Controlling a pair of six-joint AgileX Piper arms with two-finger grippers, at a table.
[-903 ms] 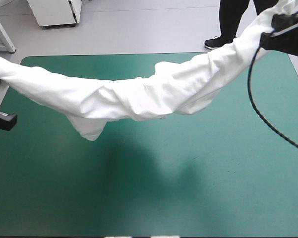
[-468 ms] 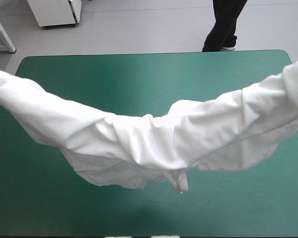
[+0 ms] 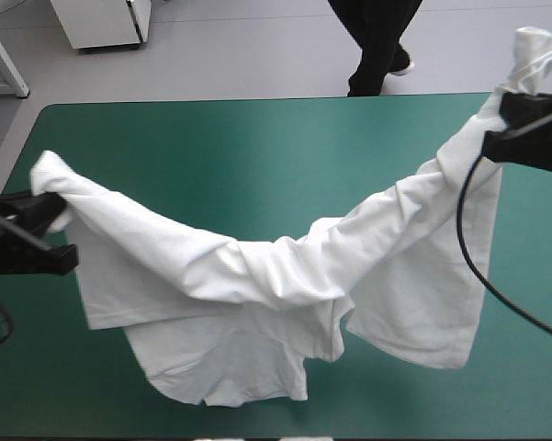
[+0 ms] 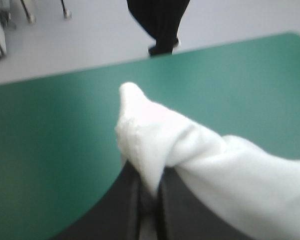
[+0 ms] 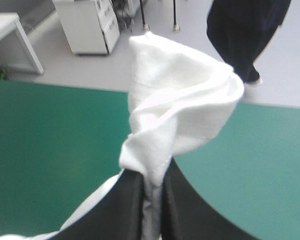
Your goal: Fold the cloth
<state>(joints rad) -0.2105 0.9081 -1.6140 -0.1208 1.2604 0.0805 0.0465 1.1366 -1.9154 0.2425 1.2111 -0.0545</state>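
Observation:
The white T-shirt (image 3: pixel 276 285) hangs stretched between my two grippers above the teal-green table (image 3: pixel 257 156). It sags in the middle, and its lower part reaches down over the table's near half. At the table's left side my left gripper (image 3: pixel 50 213) is shut on the T-shirt; a white corner (image 4: pixel 140 125) sticks out past its black fingers (image 4: pixel 120 200). My right gripper (image 3: pixel 510 115) is higher, at the far right corner, shut on the T-shirt. A bunched white tuft (image 5: pixel 174 105) rises beyond its fingertips (image 5: pixel 152 175).
The teal-green cover (image 4: pixel 50 140) stretches ahead of the left gripper to the far edge. Its far half (image 3: pixel 257 138) lies bare beyond the hanging shirt.
Both grippers have come inward into view and lower. The T-shirt, earlier a taut band spanning the whole width, now sags deeper with its body hanging toward the table's near edge.

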